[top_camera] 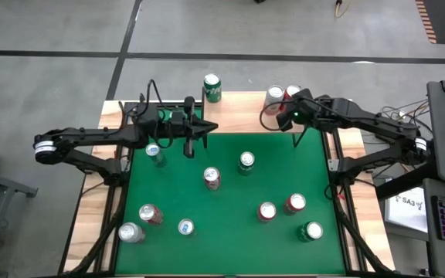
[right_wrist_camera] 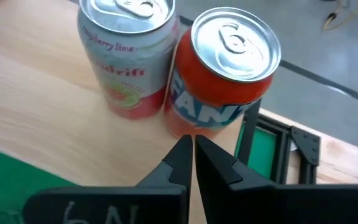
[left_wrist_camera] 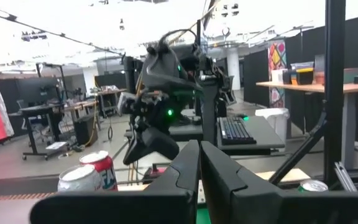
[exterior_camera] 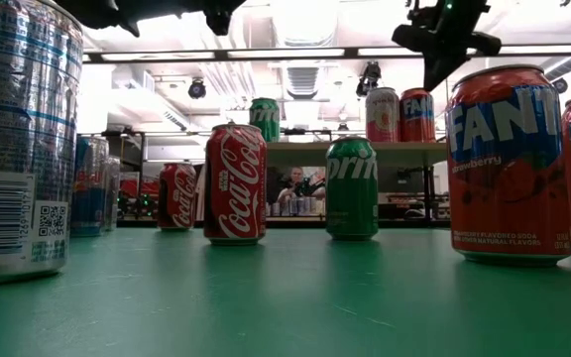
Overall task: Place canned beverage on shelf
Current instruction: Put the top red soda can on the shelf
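The shelf [top_camera: 242,104] is a light wooden board at the table's far edge. On it stand a green can [top_camera: 212,87] and, to the right, a white and pink can [right_wrist_camera: 129,56] beside a red Fanta can [right_wrist_camera: 229,74]. My right gripper [right_wrist_camera: 191,149] hovers shut and empty just in front of those two cans, slanting down, above the shelf's right part [top_camera: 278,117]. My left gripper [top_camera: 211,127] is shut and empty, pointing level toward the table's right, over the far edge of the green felt [top_camera: 230,247]. Several more cans stand on the felt.
Cans on the felt include a blue and silver one [top_camera: 154,153], a Coca-Cola [exterior_camera: 235,183], a Sprite [exterior_camera: 352,188] and a red Fanta [exterior_camera: 509,164] near the front. Black frame posts [top_camera: 332,166] stand at the sides. Bare shelf board lies between the green can and the pair.
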You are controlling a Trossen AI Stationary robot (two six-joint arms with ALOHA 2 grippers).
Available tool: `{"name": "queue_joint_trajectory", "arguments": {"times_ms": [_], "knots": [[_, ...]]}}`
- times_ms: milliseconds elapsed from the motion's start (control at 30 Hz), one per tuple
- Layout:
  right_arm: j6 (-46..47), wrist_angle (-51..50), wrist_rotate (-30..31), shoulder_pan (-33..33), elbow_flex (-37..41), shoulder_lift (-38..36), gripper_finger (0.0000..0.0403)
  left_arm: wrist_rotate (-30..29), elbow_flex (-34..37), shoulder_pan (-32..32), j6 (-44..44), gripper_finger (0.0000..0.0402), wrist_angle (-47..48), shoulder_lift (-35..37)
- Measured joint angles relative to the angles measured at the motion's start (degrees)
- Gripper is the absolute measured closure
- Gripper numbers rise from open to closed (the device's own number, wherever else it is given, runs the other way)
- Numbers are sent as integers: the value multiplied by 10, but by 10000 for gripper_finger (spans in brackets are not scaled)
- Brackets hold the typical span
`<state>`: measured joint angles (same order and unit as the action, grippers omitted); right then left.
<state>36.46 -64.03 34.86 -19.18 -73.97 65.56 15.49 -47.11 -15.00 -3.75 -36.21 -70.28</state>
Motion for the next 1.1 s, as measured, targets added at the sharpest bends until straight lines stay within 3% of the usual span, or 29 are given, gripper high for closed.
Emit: {"name": "queue_joint_trajectory", "arguments": {"times_ms": [400, 700, 1100], "knots": [[-20, 20, 31, 0, 34, -8, 392, 0, 0, 0, 47, 402, -27, 10], [-74, 113, 32, 0, 69, -24, 392, 0, 0, 0, 48, 402, -28, 10], [-80, 134, 72, 0, 87, -24, 392, 0, 0, 0, 48, 402, -34, 10]]}}
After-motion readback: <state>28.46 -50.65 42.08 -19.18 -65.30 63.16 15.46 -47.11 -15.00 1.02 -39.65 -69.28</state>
